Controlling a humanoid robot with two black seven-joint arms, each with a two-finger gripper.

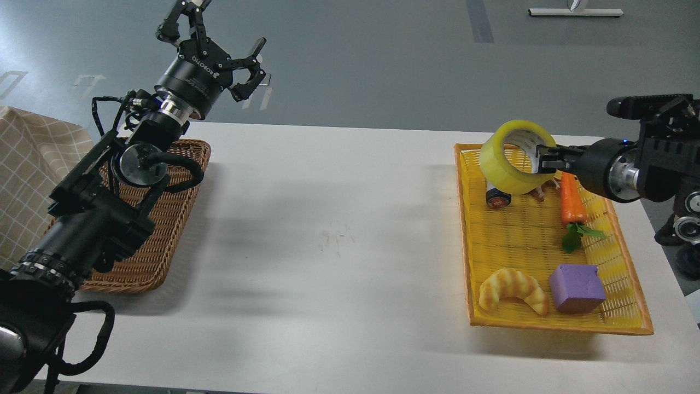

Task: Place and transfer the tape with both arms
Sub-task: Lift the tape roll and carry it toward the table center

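Right pincer [547, 158] pinching tape [511, 164] by rim, above yellow tray [629, 323]; left pincer [219, 46] spread, raised, well apart.

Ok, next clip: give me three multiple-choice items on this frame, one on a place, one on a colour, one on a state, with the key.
1. Where is the tape?
A. over the yellow tray
B. in the wicker basket
C. on the bare table

2. What colour is the block beside the croissant?
A. green
B. purple
C. red

3. How is the left gripper?
A. shut on the tape
B. shut on a carrot
C. open, holding nothing

Key: 1 A, the right gripper holds the tape above the tray's far end. 2 B, the block is purple. 3 C, its fingers are spread in the air beyond the basket.
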